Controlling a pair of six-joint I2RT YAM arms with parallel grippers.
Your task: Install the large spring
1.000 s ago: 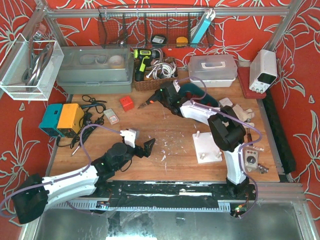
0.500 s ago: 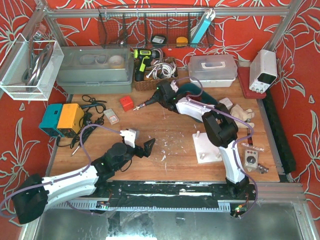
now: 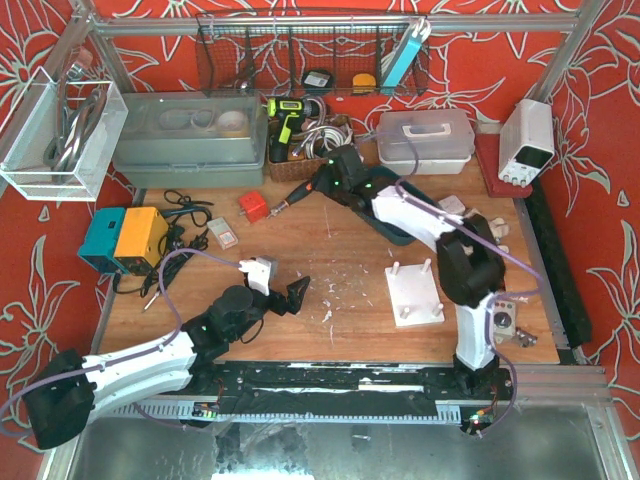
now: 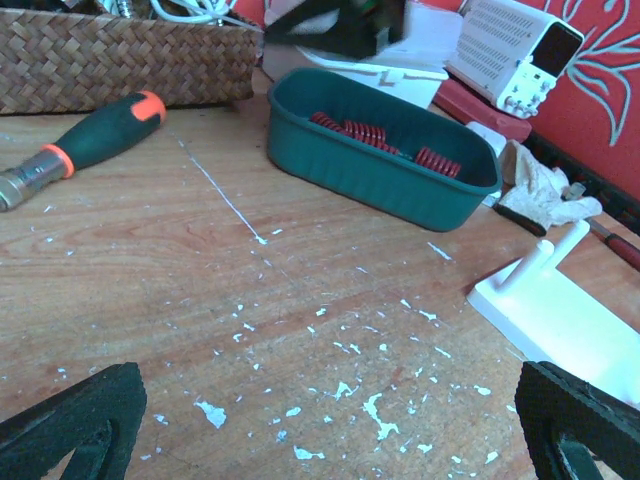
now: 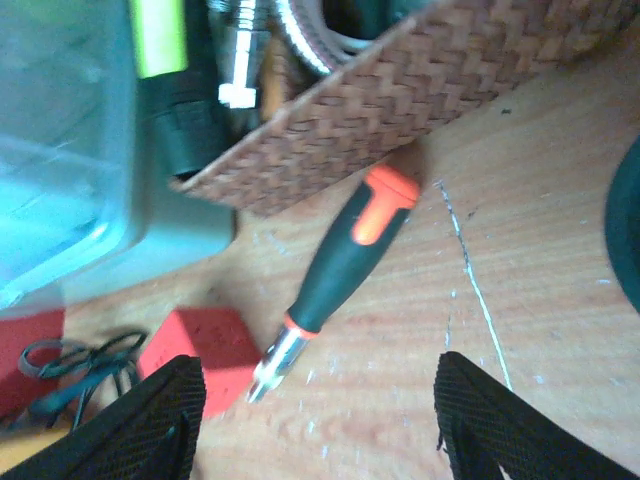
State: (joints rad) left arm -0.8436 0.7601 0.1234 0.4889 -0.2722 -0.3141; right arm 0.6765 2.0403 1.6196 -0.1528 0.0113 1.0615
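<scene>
Several red springs [image 4: 362, 133] lie in a green tray [image 4: 380, 178]; which one is the large spring I cannot tell. The tray [image 3: 392, 226] is partly under my right arm in the top view. A white base plate [image 3: 412, 293] with upright pegs [image 4: 540, 262] rests right of centre. My right gripper [image 3: 328, 180] hovers open over a green-and-orange screwdriver [image 5: 345, 255], gripping nothing [image 5: 325, 430]. My left gripper [image 3: 292, 295] stands wide open and empty low over the table, facing the tray [image 4: 330, 430].
A wicker basket [image 5: 400, 90] of tools and a red block [image 5: 200, 350] flank the screwdriver [image 3: 288, 203]. A glove [image 4: 540, 185] and a white power supply [image 4: 510, 55] sit at the right. Clear bins line the back. White flecks dot the wood.
My right gripper has opened and drawn back toward the basket, leaving the screwdriver lying on the table. The left arm has not moved.
</scene>
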